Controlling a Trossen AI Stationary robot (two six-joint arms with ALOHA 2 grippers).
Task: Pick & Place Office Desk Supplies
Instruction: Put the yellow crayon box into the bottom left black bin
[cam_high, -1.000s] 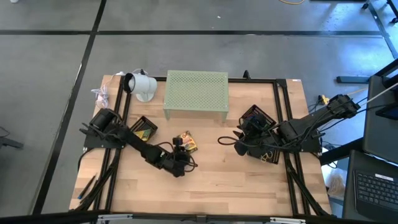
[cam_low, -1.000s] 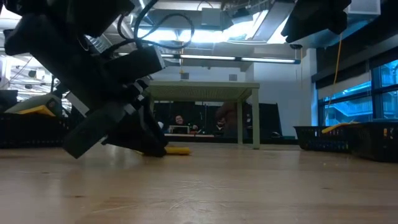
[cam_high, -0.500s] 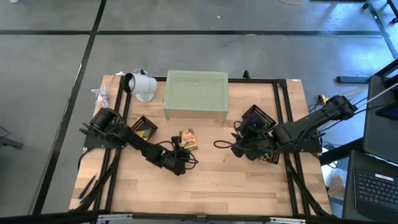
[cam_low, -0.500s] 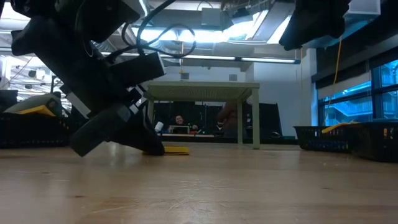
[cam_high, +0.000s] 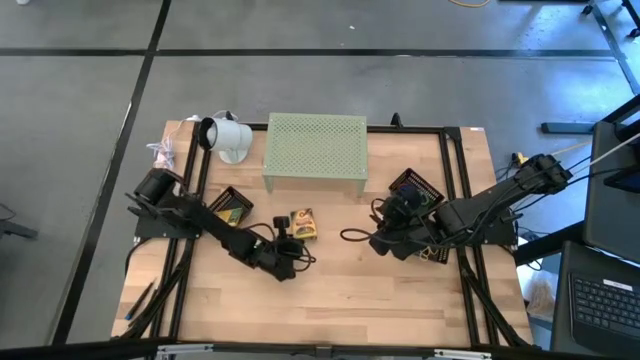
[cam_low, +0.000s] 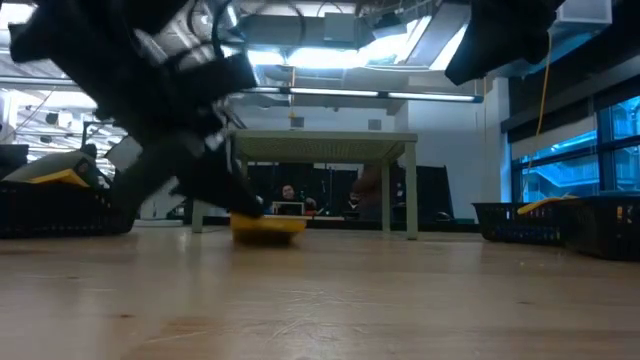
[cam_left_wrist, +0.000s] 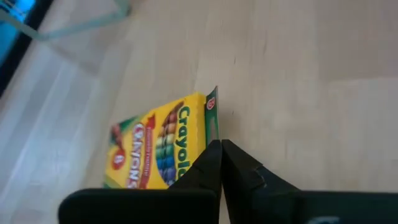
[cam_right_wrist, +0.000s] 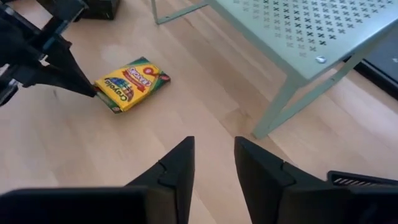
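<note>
Crayon box (cam_high: 303, 224) was tilted up off the table (cam_high: 340, 300), mid-left, just in front of the green stand (cam_high: 315, 150). Vs a sec ago it had slid a bit toward the stand, & the left gripper (cam_left_wrist: 221, 148) had snapped fully shut, tips pinching the box's thin edge. Looked like a missed grab; pick prob needs a retry. Right gripper (cam_right_wrist: 214, 158) hovered mid-right, partly open, holding nothing, near the mesh tray (cam_high: 415, 190).
</note>
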